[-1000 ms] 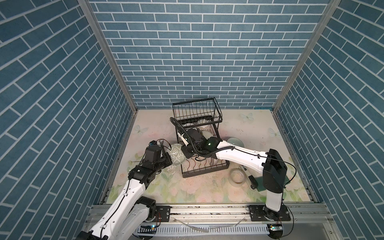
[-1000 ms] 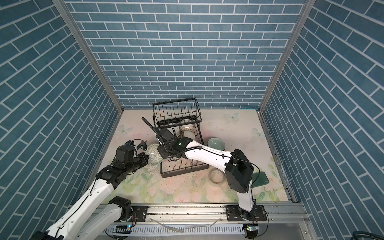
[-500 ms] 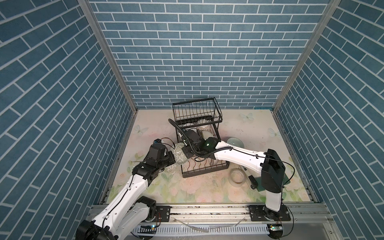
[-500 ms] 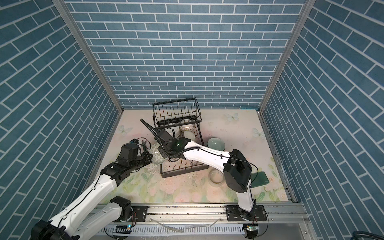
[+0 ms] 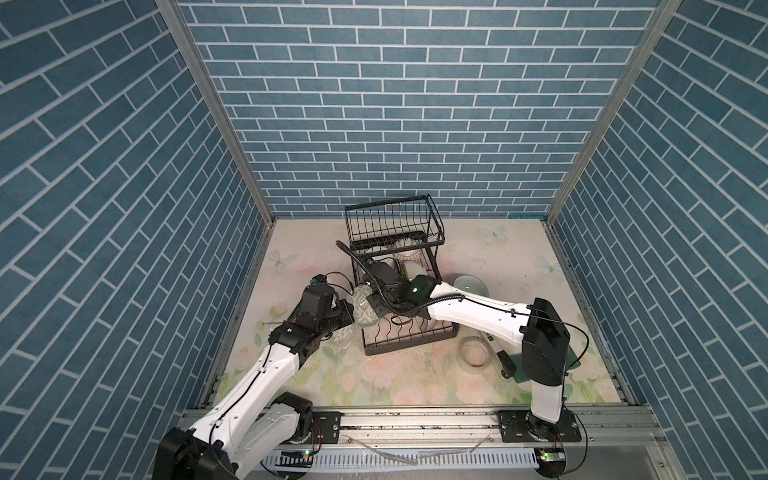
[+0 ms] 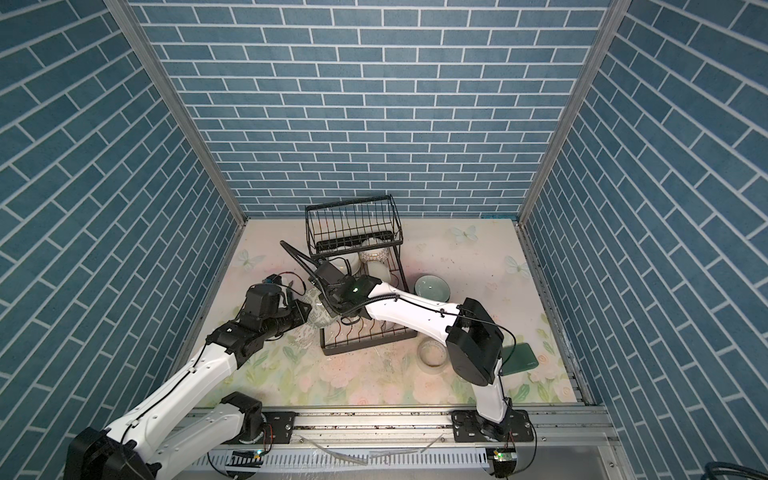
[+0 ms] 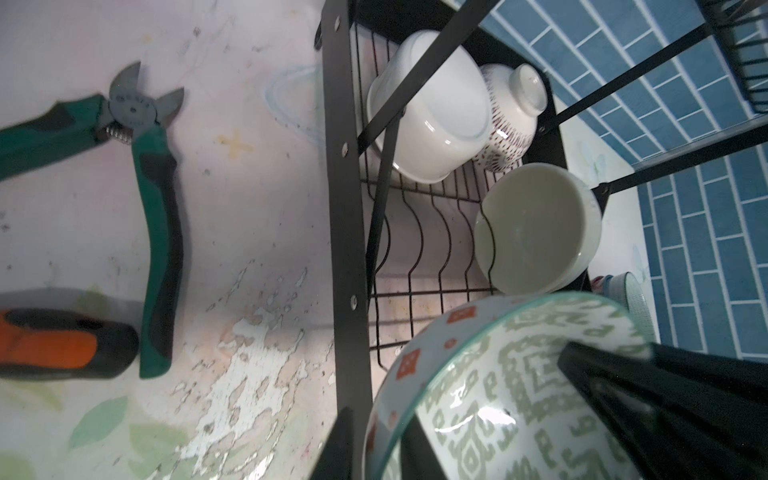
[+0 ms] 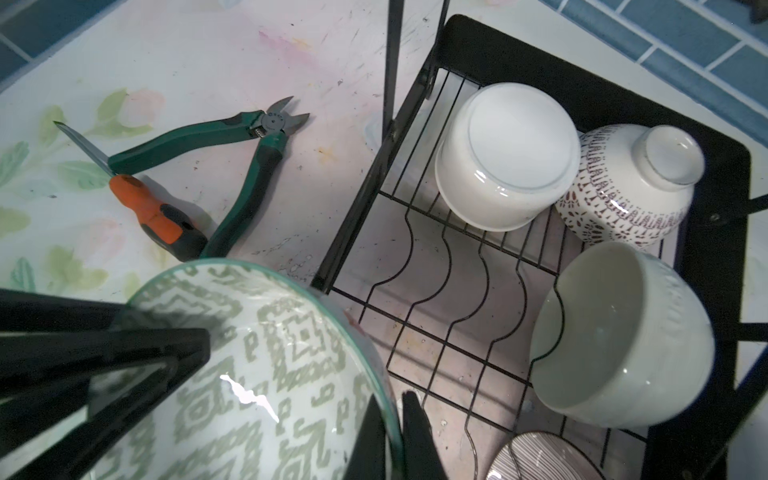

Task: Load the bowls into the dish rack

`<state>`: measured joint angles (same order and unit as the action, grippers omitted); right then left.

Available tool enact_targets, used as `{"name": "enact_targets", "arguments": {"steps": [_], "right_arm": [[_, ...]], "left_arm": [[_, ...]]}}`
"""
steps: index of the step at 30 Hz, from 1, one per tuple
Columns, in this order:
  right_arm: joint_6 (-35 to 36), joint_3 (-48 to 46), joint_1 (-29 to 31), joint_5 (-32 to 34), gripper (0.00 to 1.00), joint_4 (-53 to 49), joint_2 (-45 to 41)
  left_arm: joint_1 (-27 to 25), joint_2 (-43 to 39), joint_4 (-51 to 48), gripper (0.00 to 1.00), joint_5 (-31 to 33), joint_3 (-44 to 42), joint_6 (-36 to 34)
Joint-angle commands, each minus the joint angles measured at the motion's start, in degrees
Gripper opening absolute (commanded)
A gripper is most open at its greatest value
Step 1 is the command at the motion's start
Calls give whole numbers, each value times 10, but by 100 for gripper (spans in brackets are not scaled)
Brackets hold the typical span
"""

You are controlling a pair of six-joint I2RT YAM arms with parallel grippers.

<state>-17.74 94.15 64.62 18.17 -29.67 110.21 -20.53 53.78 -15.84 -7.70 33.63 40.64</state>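
A bowl with a green pattern inside (image 5: 365, 309) (image 6: 318, 313) hangs tilted at the left edge of the black dish rack (image 5: 411, 345) (image 6: 365, 347), between both grippers. My right gripper (image 8: 392, 399) (image 5: 374, 307) is shut on its rim (image 8: 249, 353). My left gripper (image 7: 376, 419) (image 5: 348, 311) straddles the opposite rim (image 7: 519, 395), its jaws slightly apart. In the rack's lower tray lie a white bowl (image 8: 503, 158), a brown-patterned bowl (image 8: 623, 195), a pale green bowl (image 8: 623, 340) and a striped bowl (image 8: 540, 457).
Another pale green bowl (image 5: 469, 286) stands on the mat right of the rack. A whitish tape ring (image 5: 473, 353) lies near the rack's front right corner. Green pliers (image 8: 249, 166) and an orange-handled screwdriver (image 8: 153, 216) lie left of the rack.
The left arm carried the patterned bowl right, up to the rack's edge. The right gripper closed on its rim. The left jaws have since loosened.
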Motion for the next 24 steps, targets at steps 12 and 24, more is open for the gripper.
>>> {"name": "enact_targets", "arguments": {"steps": [12,24], "right_arm": [[19,-5,10,225,0,-44,-22],[87,22,10,349,0,-54,28]], "left_arm": [[0,-53,-9,85,15,7,-6],[0,-90,-45,100,43,-3,-4]]}}
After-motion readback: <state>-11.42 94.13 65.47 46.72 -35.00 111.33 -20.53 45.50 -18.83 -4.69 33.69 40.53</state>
